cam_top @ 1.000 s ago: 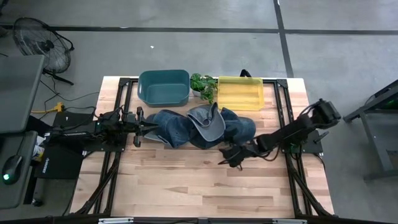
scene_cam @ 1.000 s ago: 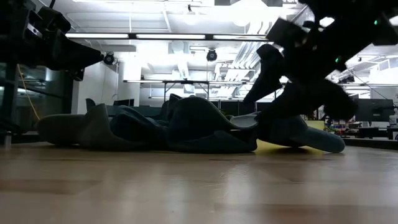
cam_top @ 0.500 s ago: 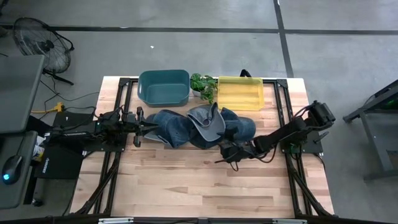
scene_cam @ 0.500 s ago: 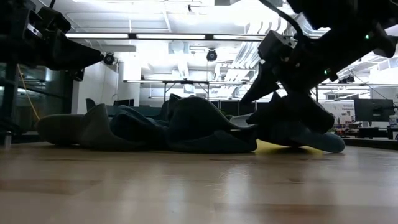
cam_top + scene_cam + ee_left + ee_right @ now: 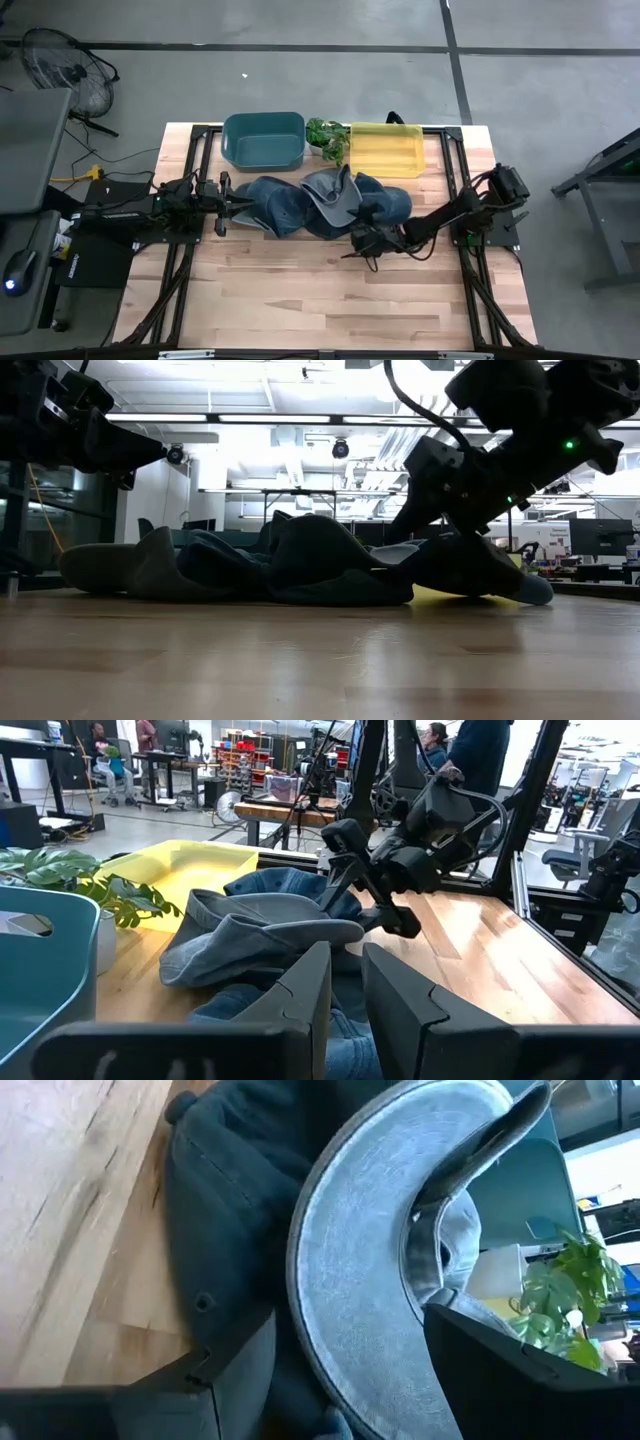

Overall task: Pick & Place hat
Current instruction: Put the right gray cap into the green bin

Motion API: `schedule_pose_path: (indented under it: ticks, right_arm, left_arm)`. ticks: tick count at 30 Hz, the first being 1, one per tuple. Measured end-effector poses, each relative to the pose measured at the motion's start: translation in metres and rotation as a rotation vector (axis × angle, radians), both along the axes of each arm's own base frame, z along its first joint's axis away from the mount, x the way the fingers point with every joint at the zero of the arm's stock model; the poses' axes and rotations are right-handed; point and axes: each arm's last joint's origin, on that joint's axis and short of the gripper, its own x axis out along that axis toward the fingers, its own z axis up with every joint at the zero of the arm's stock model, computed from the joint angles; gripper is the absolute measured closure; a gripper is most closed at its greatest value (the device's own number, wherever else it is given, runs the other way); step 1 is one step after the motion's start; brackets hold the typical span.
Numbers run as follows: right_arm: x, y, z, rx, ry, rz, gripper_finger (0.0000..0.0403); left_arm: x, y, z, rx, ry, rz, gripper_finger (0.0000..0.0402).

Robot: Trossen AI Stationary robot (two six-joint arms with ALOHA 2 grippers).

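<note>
risk first: your right gripper [image 5: 358, 243] sits spread wide at the edge of a tangled pile of caps [image 5: 320, 203], so closing could drag 2 at once. the grey cap's brim [image 5: 370, 1280] lies between its fingers. left gripper [image 5: 228, 203] waits, fingers slightly parted, at the pile's far side.

Grey concrete floor [image 5: 300, 80] w/ dark seam lines. Floor fan [image 5: 60, 65] at upper left of high view. Ceiling strip lights [image 5: 220, 417] lit. Workbenches [image 5: 280, 815], office chair [image 5: 580, 860], four persons [image 5: 470, 750] beyond table.
</note>
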Motion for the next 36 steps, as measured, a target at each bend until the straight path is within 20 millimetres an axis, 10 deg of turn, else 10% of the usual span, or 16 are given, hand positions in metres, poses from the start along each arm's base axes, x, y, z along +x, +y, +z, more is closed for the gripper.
schedule_pose_path:
  ticks: [15, 30, 36]
  right_arm:
    - [0.006, -0.015, 0.002, 0.031, -0.032, -0.023, 0.0165]
    - [0.004, -0.002, 0.003, 0.036, -0.036, 0.017, 0.0380]
    - [0.013, 0.002, 0.012, 0.041, -0.064, 0.019, 0.0380]
  left_arm:
    - [0.000, 0.000, 0.000, 0.000, 0.000, 0.000, 0.0341]
    - [0.000, 0.000, 0.000, 0.000, 0.000, 0.000, 0.0341]
    - [0.000, 0.000, 0.000, 0.000, 0.000, 0.000, 0.0341]
